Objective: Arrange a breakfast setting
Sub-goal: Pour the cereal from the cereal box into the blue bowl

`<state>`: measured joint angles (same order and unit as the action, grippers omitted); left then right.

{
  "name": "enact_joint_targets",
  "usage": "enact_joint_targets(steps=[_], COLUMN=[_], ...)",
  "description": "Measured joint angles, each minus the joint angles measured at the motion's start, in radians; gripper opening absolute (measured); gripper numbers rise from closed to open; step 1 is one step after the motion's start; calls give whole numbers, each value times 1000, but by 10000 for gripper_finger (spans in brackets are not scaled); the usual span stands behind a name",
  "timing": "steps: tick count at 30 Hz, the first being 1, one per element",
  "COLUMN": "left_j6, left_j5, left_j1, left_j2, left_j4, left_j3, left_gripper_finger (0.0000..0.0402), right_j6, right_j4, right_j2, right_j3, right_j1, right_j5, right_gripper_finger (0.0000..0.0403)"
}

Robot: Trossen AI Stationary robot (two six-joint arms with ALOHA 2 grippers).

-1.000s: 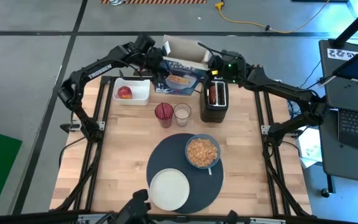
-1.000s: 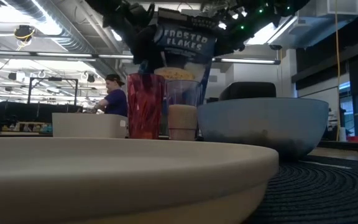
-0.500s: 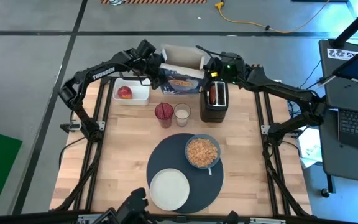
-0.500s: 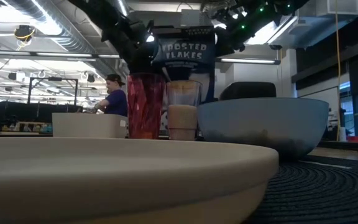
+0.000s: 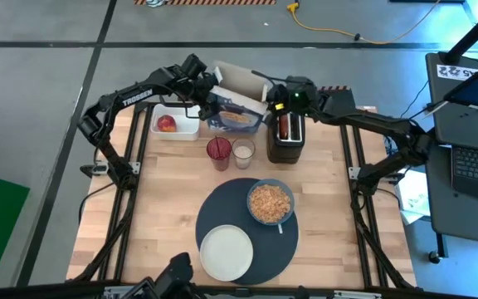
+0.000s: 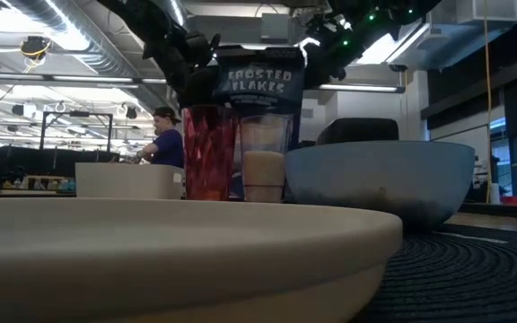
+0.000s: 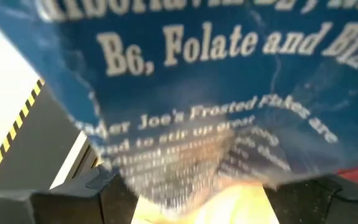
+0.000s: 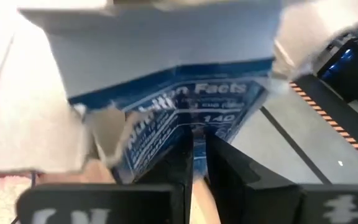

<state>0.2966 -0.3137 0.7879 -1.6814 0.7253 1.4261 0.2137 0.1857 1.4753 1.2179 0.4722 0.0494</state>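
Observation:
A blue cereal box [image 5: 237, 112] with its top flaps open hangs over the table's far edge, between my two grippers. My left gripper [image 5: 208, 93] is open at its left side and my right gripper [image 5: 270, 98] nearly shut on its right side. In the low view the box [image 6: 258, 81] shows behind two cups, its bottom hidden. The light-blue bowl [image 5: 270, 202] with cereal flakes and the white plate [image 5: 226, 252] rest on the dark round placemat [image 5: 222, 212]. The red apple [image 5: 166, 124] lies in a white tray [image 5: 191, 126]. A toasted round [image 5: 283, 124] sticks out of the black toaster [image 5: 286, 143]. My left gripper has the box's printed panel [image 7: 185, 155] between its two fingers [image 7: 73, 196], slanting down from the table's left. The box fills the wrist view and hides where the pads meet it. My right gripper pinches a thin cardboard edge by the nutrition panel [image 8: 194, 134] between its nearly closed fingers [image 8: 176, 165], coming from the table's right. The box is tilted; I cannot tell whether its bottom touches the table.
A red cup [image 5: 218, 152] and a clear cup [image 5: 243, 151] stand just in front of the box, next to the toaster. The near left and right of the wooden table [image 5: 156, 216] are bare. A person stands in the room far behind the table [image 6: 164, 139].
Both grippers have come down with the cereal box and shifted a little. The box sits lower behind the cups than a second ago and has tilted, its open top leaning away.

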Motion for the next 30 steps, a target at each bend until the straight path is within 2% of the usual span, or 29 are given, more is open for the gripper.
enact_joint_targets(steps=[18, 30], left_j6=[1, -2], left_j5=[18, 24], left_j1=[4, 36], left_j2=[1, 16], left_j4=[11, 101], left_j3=[2, 2], left_gripper_finger=[290, 360], right_j6=[1, 3], right_j4=[-7, -15], right_j2=[26, -7], right_j3=[-1, -1], right_j1=[-2, -2], right_j5=[37, 66], right_gripper_finger=[50, 50])
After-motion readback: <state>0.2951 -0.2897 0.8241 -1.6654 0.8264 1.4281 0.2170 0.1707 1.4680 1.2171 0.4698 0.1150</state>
